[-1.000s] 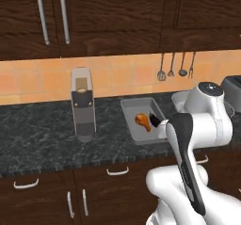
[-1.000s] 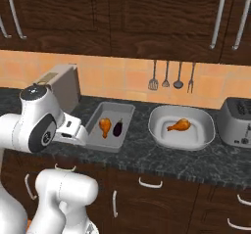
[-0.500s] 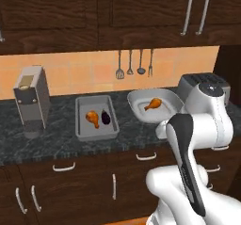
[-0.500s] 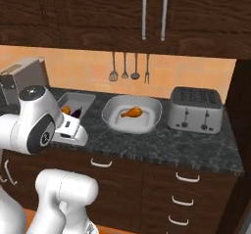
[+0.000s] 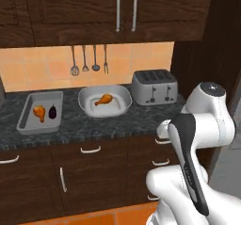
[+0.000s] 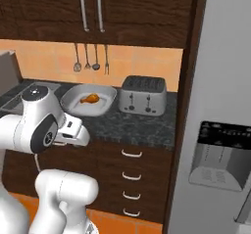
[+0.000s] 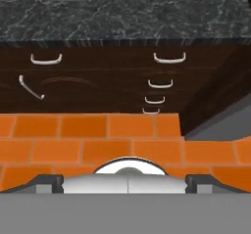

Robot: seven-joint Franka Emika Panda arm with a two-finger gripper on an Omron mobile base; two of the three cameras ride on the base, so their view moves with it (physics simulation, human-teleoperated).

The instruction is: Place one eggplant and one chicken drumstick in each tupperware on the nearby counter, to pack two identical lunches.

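Left base view puts the desk (image 5: 117, 120) ahead of me, with the grey tupperware tray (image 5: 26, 120) at about 10 o'clock from my arm, holding one chicken drumstick (image 5: 39, 112) and one eggplant (image 5: 52, 111) side by side, apart from each other. The white tupperware dish (image 5: 123, 99) sits nearer, at roughly 11 o'clock, just beside the toaster (image 5: 154, 86), and holds one drumstick (image 5: 103, 99) and no eggplant that I can make out. That drumstick lies with its long axis running from about 2 o'clock to 8 o'clock, thin end away from the toaster side. So the second eggplant is what I judge the white dish lacks, and I cannot find it anywhere in these frames. In the hand view my gripper (image 7: 126, 183) points down at the orange floor tiles (image 7: 73, 140) and the drawer fronts (image 7: 98, 81), with the desk edge at 12 o'clock; the finger tips (image 7: 48, 181) sit far apart at the bottom corners with nothing between them, so it is spread wide and empty. Any reach toward the containers would have to go up and toward 12 o'clock from there.
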